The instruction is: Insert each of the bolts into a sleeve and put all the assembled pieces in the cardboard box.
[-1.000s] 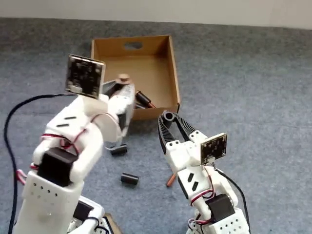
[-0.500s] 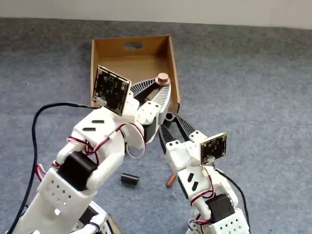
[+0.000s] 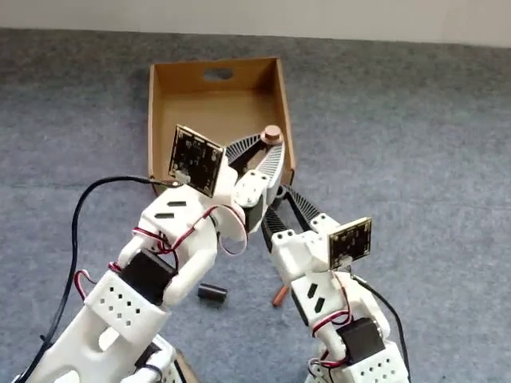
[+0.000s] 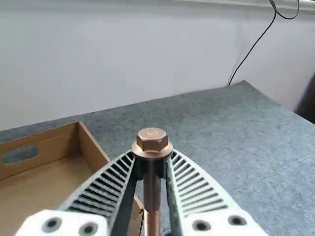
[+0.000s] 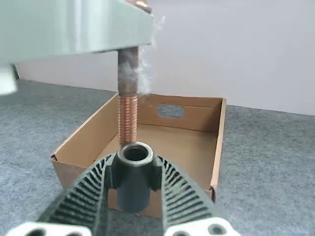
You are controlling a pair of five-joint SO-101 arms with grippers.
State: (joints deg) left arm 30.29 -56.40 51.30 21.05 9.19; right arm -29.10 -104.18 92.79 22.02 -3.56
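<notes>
There's the copper-brown hex-head metal bolt, thread a brighter orange — the short cylindrical plastic sleeve is matte black. Plain tan cardboard box, speckled blue-grey carpet — white left gripper wears pale grey ribbed fingers and white right gripper black ribbed fingers.

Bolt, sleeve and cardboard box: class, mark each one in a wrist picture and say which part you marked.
bolt (image 4: 151, 140): left wrist view, on its hexagonal head.
sleeve (image 5: 134, 187): right wrist view, on its outer wall below the open mouth.
cardboard box (image 5: 202, 115): right wrist view, on the far wall beside the handle cut-out.
</notes>
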